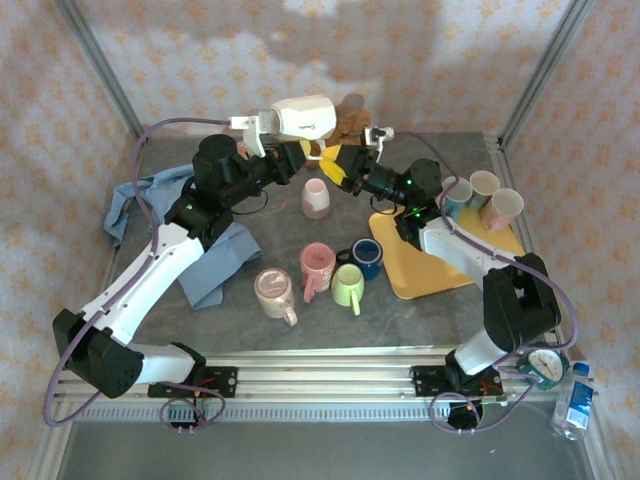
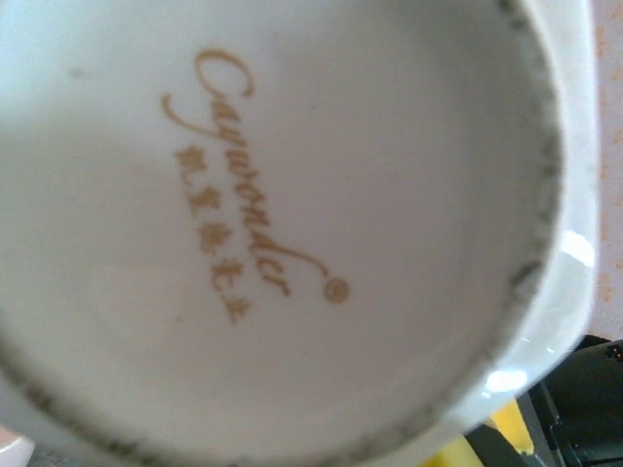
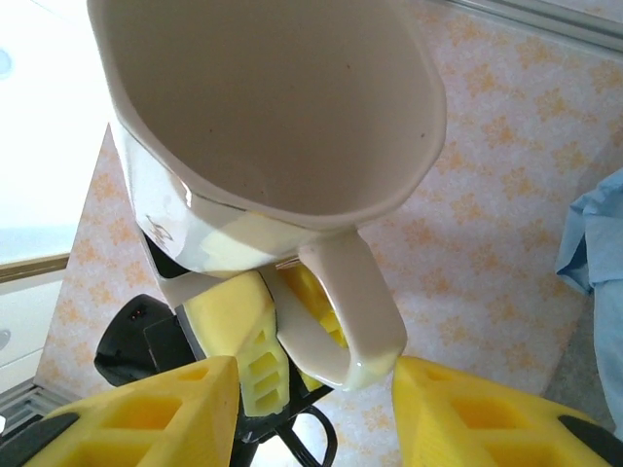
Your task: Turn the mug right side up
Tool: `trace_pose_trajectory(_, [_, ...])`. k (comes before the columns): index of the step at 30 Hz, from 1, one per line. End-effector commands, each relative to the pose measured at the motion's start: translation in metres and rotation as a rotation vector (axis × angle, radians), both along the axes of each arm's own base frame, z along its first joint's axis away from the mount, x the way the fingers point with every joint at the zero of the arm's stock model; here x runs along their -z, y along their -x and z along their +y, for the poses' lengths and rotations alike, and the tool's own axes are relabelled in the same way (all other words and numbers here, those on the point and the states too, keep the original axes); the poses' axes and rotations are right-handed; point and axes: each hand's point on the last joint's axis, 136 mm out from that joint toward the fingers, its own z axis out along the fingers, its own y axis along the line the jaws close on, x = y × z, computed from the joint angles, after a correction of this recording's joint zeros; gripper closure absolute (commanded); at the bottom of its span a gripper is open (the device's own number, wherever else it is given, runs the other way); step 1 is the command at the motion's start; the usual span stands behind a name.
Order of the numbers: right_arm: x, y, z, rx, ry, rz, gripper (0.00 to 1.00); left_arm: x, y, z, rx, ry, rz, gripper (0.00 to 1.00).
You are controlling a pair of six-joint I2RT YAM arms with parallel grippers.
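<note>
Mug (image 3: 273, 107) lies on its side, empty, held high over the far end of the bench (image 1: 400, 320), clamped in my left pincer (image 1: 295, 148). My right pincer (image 3: 316, 409) gapes astride the handle, gripping nothing. A mistimed handover could drop it onto the empty cups (image 1: 318, 262) below.

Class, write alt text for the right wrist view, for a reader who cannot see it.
A cream mug hangs in the air, its open mouth toward the camera and its handle pointing down between the open yellow fingers of the right gripper. The left gripper clamps the mug by the handle.
</note>
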Motion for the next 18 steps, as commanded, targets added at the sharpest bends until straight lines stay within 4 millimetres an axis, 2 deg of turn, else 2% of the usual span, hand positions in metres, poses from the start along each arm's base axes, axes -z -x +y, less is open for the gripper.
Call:
trace_pose_trajectory(1, [-0.029,0.004,0.001,-0.002,-0.071,-0.089,0.55,-0.072,0.017,0.001,0.03,0.098,-0.195,1.0])
trace_pose_trajectory(8, [-0.035,-0.007,-0.002,0.047,-0.128,-0.071,0.56,-0.068,0.016,0.0,0.03,0.109,-0.179,1.0])
trace_pose_trajectory(18, [-0.045,-0.017,-0.009,0.08,-0.232,-0.058,0.67,-0.064,0.017,0.0,0.031,0.134,-0.167,1.0])
